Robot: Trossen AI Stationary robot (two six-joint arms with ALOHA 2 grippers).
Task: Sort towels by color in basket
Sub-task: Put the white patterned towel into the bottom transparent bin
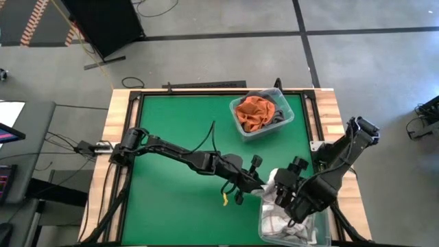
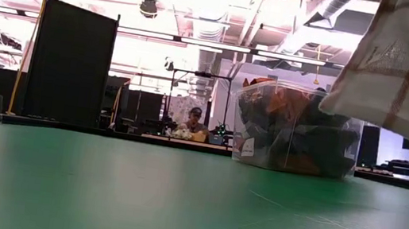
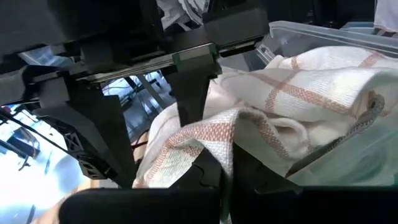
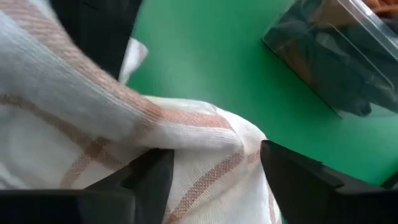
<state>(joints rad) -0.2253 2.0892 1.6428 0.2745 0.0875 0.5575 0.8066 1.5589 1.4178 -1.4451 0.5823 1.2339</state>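
Cloth, white with thin reddish grid lines (image 1: 273, 185), hangs bunched between the two hands at the near right corner of the green surface (image 1: 178, 137), over the rim of a clear bin (image 1: 312, 233) that sits against that edge; it has no clear long axis, being crumpled, though one fold trails toward the left hand. More pale cloth lies inside that bin. The left hand (image 1: 255, 186) is reached far across from the surface's left side, its arm stretched low and nearly straight, and the left wrist view shows its fingers (image 3: 193, 93) clenched on a fold of the grid towel (image 3: 292, 93) beside the bin's rim. The right hand (image 1: 291, 202) comes in from the right edge with its arm bent back on itself, wrist angled down over the bin; in the right wrist view its fingers (image 4: 292, 168) stand apart with the towel (image 4: 186, 149) draped between them, so it grips nothing firmly that I can see. A second clear bin (image 1: 281, 127) stands near the far right, well apart, holding rust orange cloth (image 1: 252, 113) and dark grey cloth (image 1: 276, 115). The middle and left of the surface lie open. In the low view the towel (image 2: 403, 70) hangs at the right, the far bin (image 2: 298, 136) behind it, and a person (image 2: 194, 121) sits in the room beyond.
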